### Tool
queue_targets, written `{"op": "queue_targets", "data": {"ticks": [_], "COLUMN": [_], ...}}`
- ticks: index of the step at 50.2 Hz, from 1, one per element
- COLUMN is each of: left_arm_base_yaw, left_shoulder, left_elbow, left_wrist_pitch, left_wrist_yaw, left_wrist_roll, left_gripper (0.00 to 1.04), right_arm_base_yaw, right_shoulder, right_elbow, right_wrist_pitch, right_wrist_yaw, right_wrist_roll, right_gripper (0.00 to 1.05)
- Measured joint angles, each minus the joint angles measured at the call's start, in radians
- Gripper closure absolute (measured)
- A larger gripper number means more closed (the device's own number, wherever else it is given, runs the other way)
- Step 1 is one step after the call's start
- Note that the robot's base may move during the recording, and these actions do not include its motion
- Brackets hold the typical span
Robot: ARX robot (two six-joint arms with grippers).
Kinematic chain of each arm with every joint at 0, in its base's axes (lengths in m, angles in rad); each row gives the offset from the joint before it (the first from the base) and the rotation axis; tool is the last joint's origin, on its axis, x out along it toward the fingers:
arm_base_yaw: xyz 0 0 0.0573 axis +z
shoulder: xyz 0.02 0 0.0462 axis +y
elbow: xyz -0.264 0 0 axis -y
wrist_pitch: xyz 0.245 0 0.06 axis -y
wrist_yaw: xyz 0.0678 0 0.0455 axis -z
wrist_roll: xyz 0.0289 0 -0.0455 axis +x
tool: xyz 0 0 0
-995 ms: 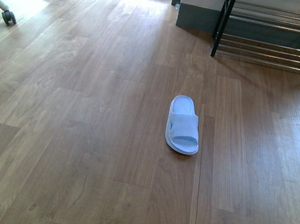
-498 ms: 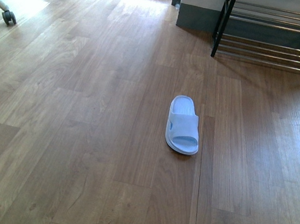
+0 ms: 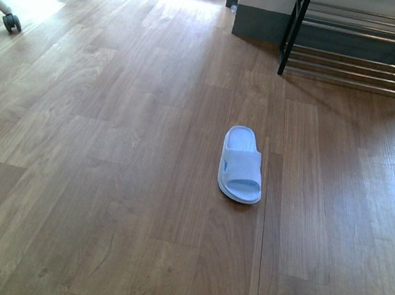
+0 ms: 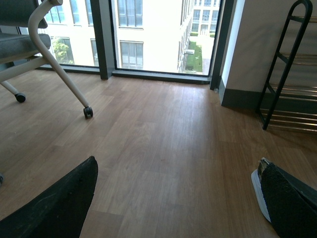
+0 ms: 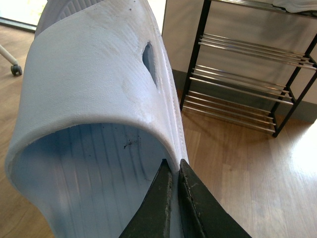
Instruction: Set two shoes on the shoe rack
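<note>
Front view: a pale blue floor slipper (image 3: 242,165) lies flat on the wood floor (image 3: 106,179) close to the middle of the frame, its open heel end toward 12 o'clock. The shoe rack (image 3: 357,45) stands at about 1 o'clock from it, well apart, against the wall, with its chrome bars running level. A chair caster (image 3: 10,21) sits far out at 10 o'clock. Neither arm shows there.

Left wrist view: the left gripper (image 4: 178,163) hangs above the floor with its black fingers (image 4: 64,203) spread wide and nothing between them. A white edge of the floor slipper (image 4: 257,191) peeks out just beside one finger. The rack's looped black end (image 4: 292,64) stands by the wall beyond, and a chair leg (image 4: 59,64) with its caster rests near the window.

Right wrist view: the right gripper (image 5: 174,166) is pinched tight on the rim of the strap of a second, held slipper (image 5: 99,99), which is lifted clear of the floor. The shoe rack (image 5: 247,84) stands past it, and the slipper is not on any tier
</note>
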Motion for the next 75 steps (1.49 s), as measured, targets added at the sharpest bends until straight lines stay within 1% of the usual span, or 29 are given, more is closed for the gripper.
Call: {"op": "queue_targets", "data": {"ticks": [59, 75], "left_arm_base_yaw": [0.000, 0.000], "left_shoulder": [0.000, 0.000], "left_elbow": [0.000, 0.000], "left_wrist_pitch": [0.000, 0.000], "left_wrist_yaw": [-0.003, 0.003], "left_wrist_roll": [0.000, 0.000], "left_gripper": [0.09, 0.09], "right_arm_base_yaw": [0.007, 0.007], "right_shoulder": [0.000, -0.001], "right_elbow": [0.000, -0.003], "right_wrist_pitch": [0.000, 0.000], "right_wrist_yaw": [-0.003, 0.010], "right_wrist_roll": [-0.003, -0.003], "right_gripper": [1.03, 1.03]}}
